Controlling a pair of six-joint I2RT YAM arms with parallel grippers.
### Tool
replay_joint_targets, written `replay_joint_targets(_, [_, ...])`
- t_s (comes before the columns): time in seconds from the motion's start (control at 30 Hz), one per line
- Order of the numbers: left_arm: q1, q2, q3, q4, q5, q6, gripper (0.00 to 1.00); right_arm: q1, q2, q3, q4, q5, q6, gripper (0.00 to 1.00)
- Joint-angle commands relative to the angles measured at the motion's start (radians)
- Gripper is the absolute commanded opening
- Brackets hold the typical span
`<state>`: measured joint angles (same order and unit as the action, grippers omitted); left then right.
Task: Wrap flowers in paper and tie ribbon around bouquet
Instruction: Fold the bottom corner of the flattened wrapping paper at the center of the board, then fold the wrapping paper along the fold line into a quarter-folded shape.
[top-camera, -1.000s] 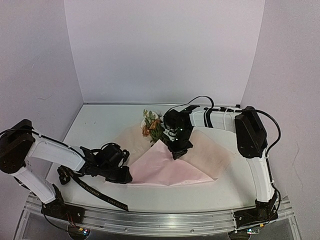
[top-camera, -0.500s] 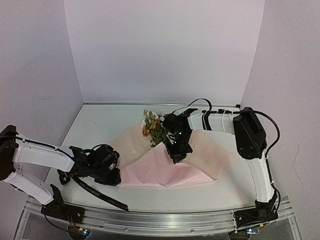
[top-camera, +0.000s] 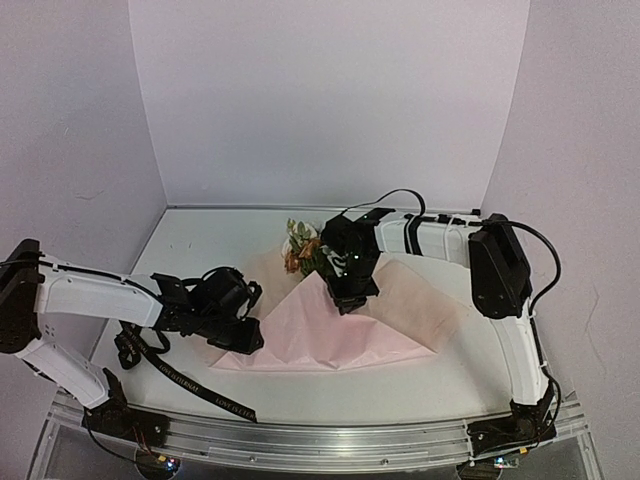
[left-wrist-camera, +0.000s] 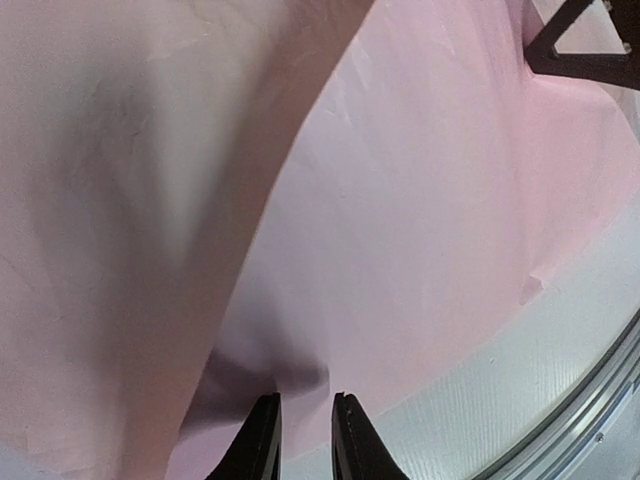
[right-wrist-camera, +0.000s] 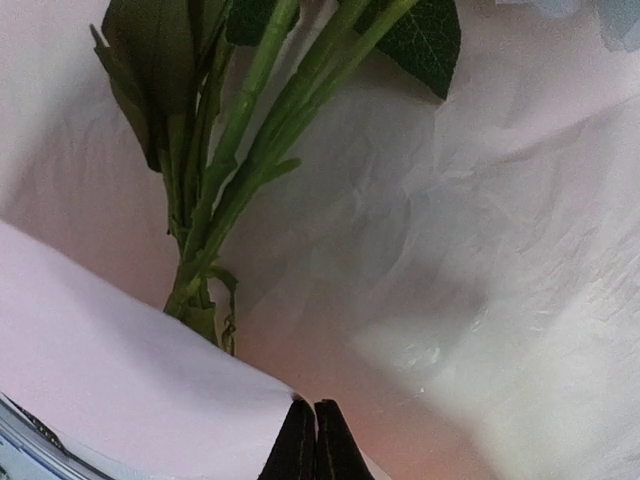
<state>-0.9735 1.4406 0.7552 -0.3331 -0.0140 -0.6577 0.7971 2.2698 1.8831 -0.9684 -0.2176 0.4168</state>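
The flowers (top-camera: 302, 248) lie on the pale pink paper (top-camera: 320, 335) at mid-table, their green stems (right-wrist-camera: 250, 150) running down toward my right gripper (top-camera: 347, 300). That gripper (right-wrist-camera: 315, 405) is shut on a folded flap of the paper (right-wrist-camera: 120, 380), which it holds up in a peak just below the blooms. My left gripper (top-camera: 248, 340) is low over the paper's near left part. Its jaws (left-wrist-camera: 306, 398) stand a little apart, and the paper (left-wrist-camera: 420, 200) lies flat beyond them, not pinched. The black ribbon (top-camera: 185, 380) with gold lettering trails along the table's near left, under the left arm.
White walls close in the table at the back and both sides. A metal rail (top-camera: 320, 440) runs along the near edge and shows at the lower right of the left wrist view (left-wrist-camera: 600, 410). The right gripper's dark body (left-wrist-camera: 590, 50) shows at the top right there.
The right gripper has carried the paper flap up and left, toward the flowers. The paper's near left corner has slid left. The left gripper went left, then came back, and its jaws have parted slightly.
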Motion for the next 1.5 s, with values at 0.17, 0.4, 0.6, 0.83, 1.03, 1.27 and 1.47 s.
replay_joint_targets(0.17, [-0.046,0.154,0.057,0.069,0.064,0.006,0.17,0.003,0.053,0.068,-0.006,0.036,0.014,0.00])
replay_joint_targets(0.4, [-0.047,0.172,-0.006,0.060,0.050,-0.057,0.13,0.000,0.039,0.072,-0.007,0.028,0.013,0.02])
replay_joint_targets(0.6, [-0.047,0.193,-0.050,0.061,0.048,-0.093,0.10,-0.002,-0.032,0.070,-0.042,0.013,0.015,0.29])
replay_joint_targets(0.83, [-0.047,0.208,-0.073,0.076,0.055,-0.110,0.09,0.000,-0.205,-0.052,-0.074,-0.065,0.065,0.43])
replay_joint_targets(1.03, [-0.047,0.214,-0.085,0.091,0.065,-0.121,0.09,0.036,-0.370,-0.366,0.099,-0.127,0.197,0.35])
replay_joint_targets(1.27, [-0.047,0.224,-0.088,0.098,0.078,-0.131,0.09,0.141,-0.447,-0.576,0.279,-0.039,0.268,0.26])
replay_joint_targets(1.47, [-0.047,0.209,-0.091,0.076,0.071,-0.128,0.08,0.164,-0.511,-0.638,0.304,0.064,0.241,0.31])
